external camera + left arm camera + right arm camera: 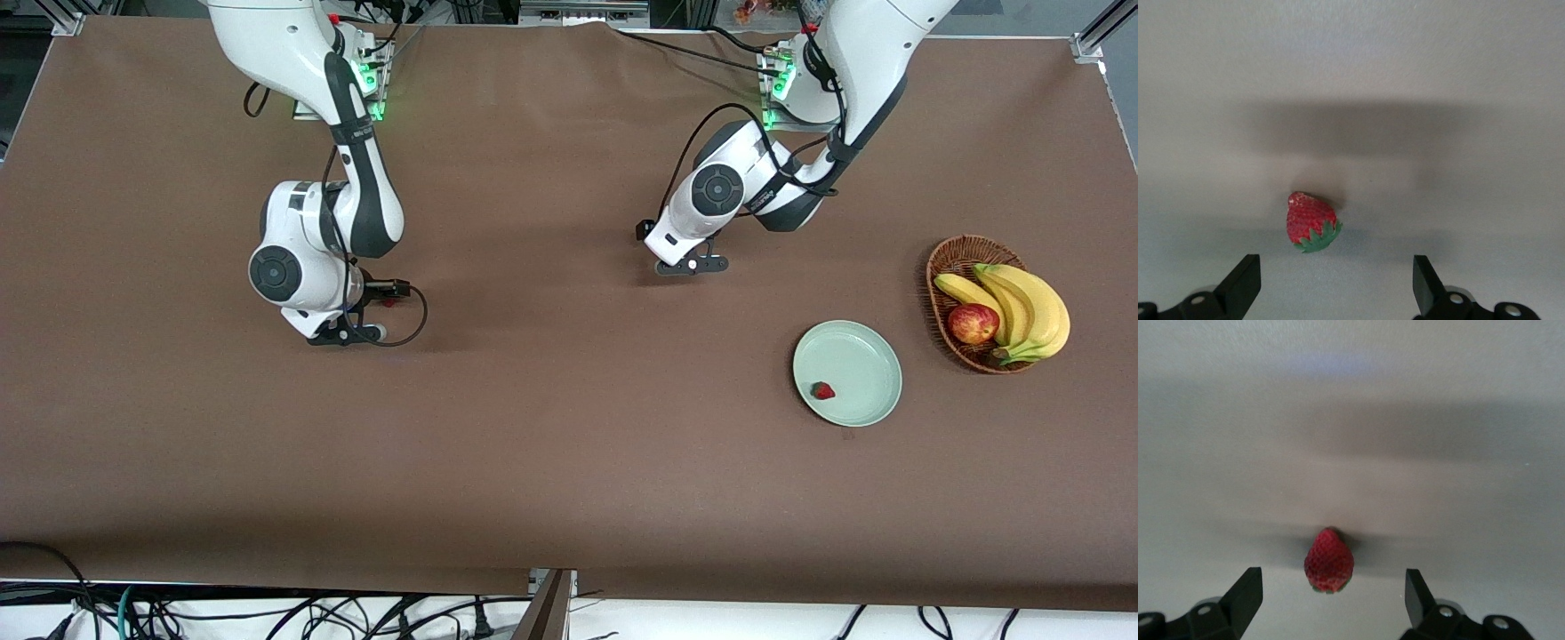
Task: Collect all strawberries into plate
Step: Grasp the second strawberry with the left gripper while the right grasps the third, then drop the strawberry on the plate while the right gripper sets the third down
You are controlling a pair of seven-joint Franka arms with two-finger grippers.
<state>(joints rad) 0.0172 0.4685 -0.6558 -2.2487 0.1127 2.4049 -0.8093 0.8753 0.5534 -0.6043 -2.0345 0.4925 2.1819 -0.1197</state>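
Straddling strawberry [1329,569], right end effector [1331,600] open

Front cam high, facing my bases, whole table [551,462]. Both my wrist cams look down close at a strawberry each; they share nothing with each other.

A brown wicker basket [942,267] sits at the right of the frame on the brown bench [533,462]. It holds yellow bananas [1022,307] and a red apple [973,324].
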